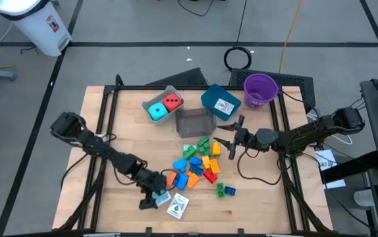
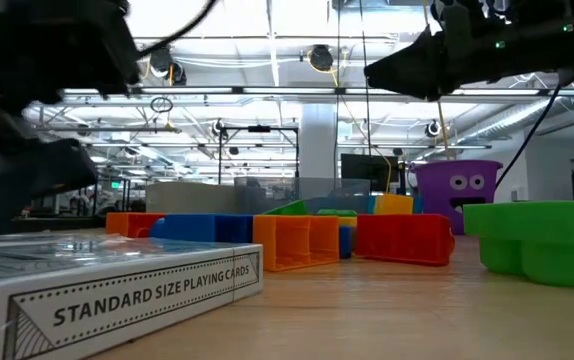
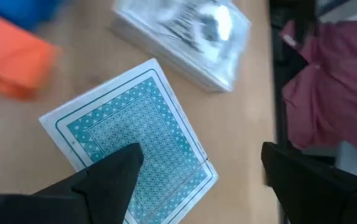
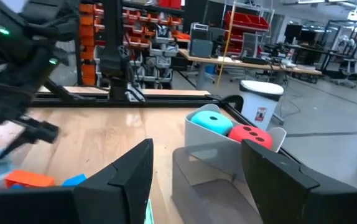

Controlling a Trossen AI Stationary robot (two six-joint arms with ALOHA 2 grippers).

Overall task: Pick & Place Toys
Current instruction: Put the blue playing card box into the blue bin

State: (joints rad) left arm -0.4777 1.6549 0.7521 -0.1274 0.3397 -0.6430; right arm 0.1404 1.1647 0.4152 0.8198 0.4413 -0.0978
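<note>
With its fingers [image 3: 122,180] wide apart over the flat card [image 3: 132,140] at the bottom of the high view, the left gripper [image 1: 155,197] should shift sideways to straddle the card, then drop and pinch its edges, beside one card box [image 1: 177,207], then the brick pile [image 1: 199,164], two cubes [image 1: 162,106], three bins, one cup [image 1: 260,89]; the right gripper [image 1: 230,139] hangs half open, empty.

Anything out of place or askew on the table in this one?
Mostly ordinary sorting clutter. One playing card lies loose, face down and skewed beside the card box, under the left end effector. The bricks lie in a loose heap mid-table.
</note>
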